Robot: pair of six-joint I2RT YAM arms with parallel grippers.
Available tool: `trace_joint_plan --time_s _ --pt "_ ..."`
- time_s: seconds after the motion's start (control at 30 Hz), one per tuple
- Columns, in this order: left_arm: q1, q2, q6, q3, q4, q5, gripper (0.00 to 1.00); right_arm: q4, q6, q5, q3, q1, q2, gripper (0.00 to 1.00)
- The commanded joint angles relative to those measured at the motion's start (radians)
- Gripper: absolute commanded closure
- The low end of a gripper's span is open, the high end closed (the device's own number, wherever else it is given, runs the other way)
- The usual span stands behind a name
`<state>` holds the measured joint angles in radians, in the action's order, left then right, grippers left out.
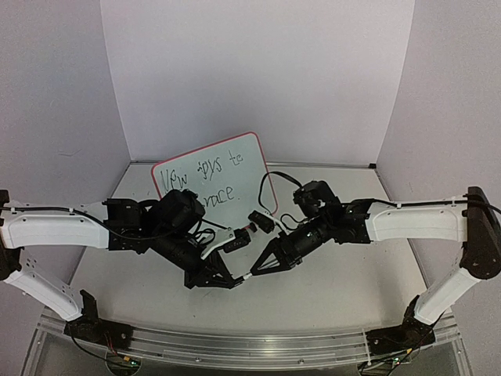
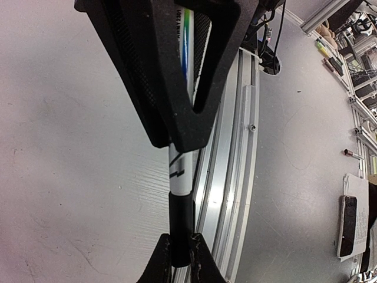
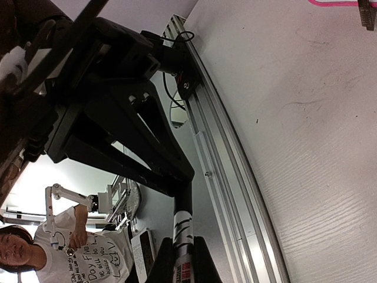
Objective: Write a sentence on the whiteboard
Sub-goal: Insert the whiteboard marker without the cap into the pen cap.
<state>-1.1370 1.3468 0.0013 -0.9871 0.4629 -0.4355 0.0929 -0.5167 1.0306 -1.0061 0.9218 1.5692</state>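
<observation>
The whiteboard (image 1: pixel 235 160), white with a pink-red rim, leans tilted at the back centre. The sentence (image 1: pixel 200 178) is black handwriting in two lines, its lower line partly hidden by the left arm. In front of it a white marker (image 1: pixel 248 276) hangs level between both grippers. My left gripper (image 1: pixel 238 280) (image 2: pixel 179 258) is shut on the marker's black cap (image 2: pixel 179 218), which sits on the barrel. My right gripper (image 1: pixel 256 272) (image 3: pixel 183 262) is shut on the marker's white barrel (image 3: pixel 184 221). A corner of the whiteboard's rim (image 3: pixel 336 3) shows in the right wrist view.
An aluminium rail (image 1: pixel 250 348) (image 2: pixel 235 147) (image 3: pixel 224 159) runs along the table's near edge, just below the grippers. White walls close the back and sides. A black cable (image 1: pixel 266 188) loops beside the board. A person (image 3: pixel 17 250) stands beyond the table.
</observation>
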Motion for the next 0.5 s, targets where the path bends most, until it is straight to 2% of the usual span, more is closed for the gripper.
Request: trace_joint_plan --time_s 0.0,0.47 --pt "0.000 -0.011 0.009 -0.089 -0.335 -0.012 1.00 -0.085 0.004 0.031 -0.032 0.050 0.026 1.00" --pt "0.000 0.003 0.017 -0.104 -0.393 -0.013 1.00 -0.132 -0.010 0.039 -0.030 0.068 0.038 1.00"
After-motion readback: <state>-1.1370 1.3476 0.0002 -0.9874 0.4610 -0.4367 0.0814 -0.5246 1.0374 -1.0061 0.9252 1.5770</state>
